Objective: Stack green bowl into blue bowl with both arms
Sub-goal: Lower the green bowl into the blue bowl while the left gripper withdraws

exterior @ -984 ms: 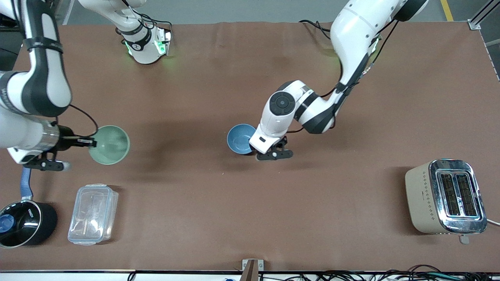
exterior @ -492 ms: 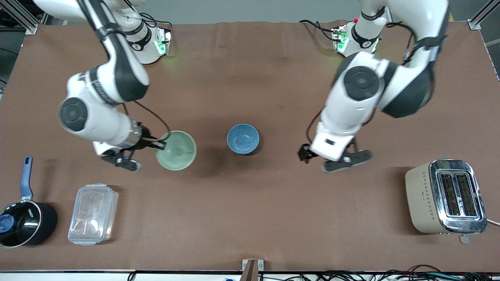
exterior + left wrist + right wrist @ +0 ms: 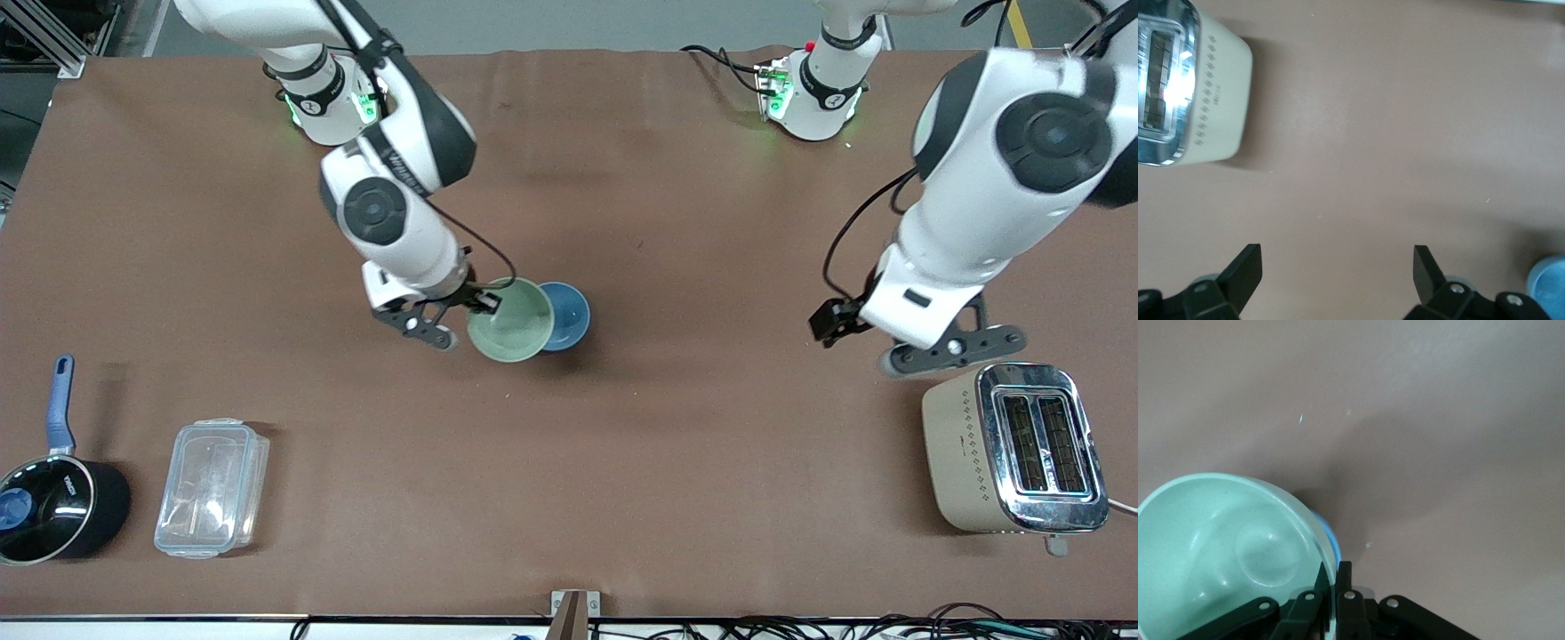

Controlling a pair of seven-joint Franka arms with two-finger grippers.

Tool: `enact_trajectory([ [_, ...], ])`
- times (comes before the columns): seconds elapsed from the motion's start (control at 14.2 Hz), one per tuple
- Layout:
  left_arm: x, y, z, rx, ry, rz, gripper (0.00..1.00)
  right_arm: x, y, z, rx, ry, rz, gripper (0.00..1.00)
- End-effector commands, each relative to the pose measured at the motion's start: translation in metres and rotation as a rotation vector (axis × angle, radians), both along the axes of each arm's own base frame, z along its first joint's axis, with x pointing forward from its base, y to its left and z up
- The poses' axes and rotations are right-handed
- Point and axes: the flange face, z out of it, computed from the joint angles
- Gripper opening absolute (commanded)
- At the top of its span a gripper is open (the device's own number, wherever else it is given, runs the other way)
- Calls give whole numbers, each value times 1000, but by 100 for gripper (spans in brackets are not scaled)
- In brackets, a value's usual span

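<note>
Your right gripper pinches the green bowl's rim, over the blue bowl's edge. Your left gripper hangs spread wide over bare table by the toaster.

toaster, clear container, black saucepan

The table wears a plain brown cover. The green bowl is pale sage, glossy and unpatterned; the blue bowl is sky blue. Both arms are white with dark grey bands and black grippers. The toaster is beige with rows of small dots and a chrome top. The saucepan is black with a blue handle. The food box is clear.
</note>
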Motion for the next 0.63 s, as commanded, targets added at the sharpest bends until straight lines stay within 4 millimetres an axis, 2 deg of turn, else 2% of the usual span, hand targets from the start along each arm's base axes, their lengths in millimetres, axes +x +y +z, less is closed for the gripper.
enact_trajectory([
  [0.0,-13,25,33,20,-16,-81,100,-31,20,-30,-10,-43,-31,0],
  [0.07,-15,36,43,17,-23,-105,100,-35,24,-38,-15,-52,-31,0],
  [0.14,-25,44,63,-7,-38,-145,100,-34,26,-46,-21,-52,-40,0],
  [0.21,-35,54,76,-30,-27,-180,100,-37,33,-54,-19,-65,-41,0],
  [0.35,-53,83,81,-40,39,-179,100,-43,42,-72,-33,-74,-46,0],
  [0.56,-82,101,85,-60,87,-184,100,-45,41,-79,-49,-75,-34,0],
])
